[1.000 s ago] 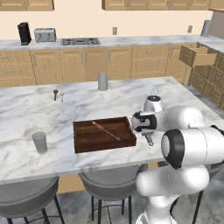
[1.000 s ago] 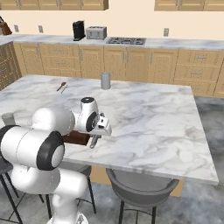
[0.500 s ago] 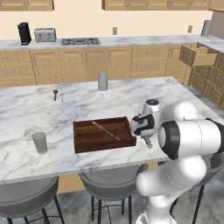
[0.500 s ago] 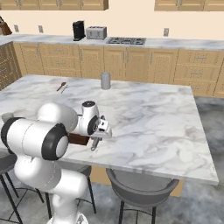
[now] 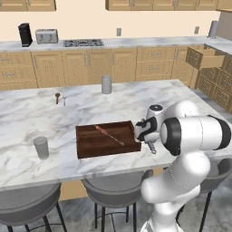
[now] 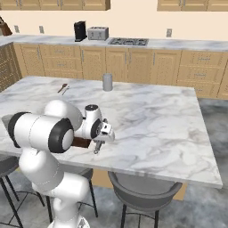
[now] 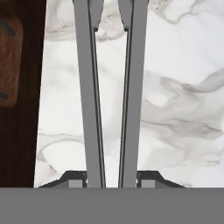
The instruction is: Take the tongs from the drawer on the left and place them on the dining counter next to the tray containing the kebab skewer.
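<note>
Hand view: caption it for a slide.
Tongs gripped between the jaws, poised over the dining counter just beside the tray.

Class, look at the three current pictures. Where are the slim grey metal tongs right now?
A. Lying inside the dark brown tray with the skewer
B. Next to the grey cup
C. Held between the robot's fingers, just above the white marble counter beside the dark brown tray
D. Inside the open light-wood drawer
C: the hand view shows the slim grey metal tongs held between the fingers, over the white marble dining counter, beside the dark brown wooden tray.
</note>
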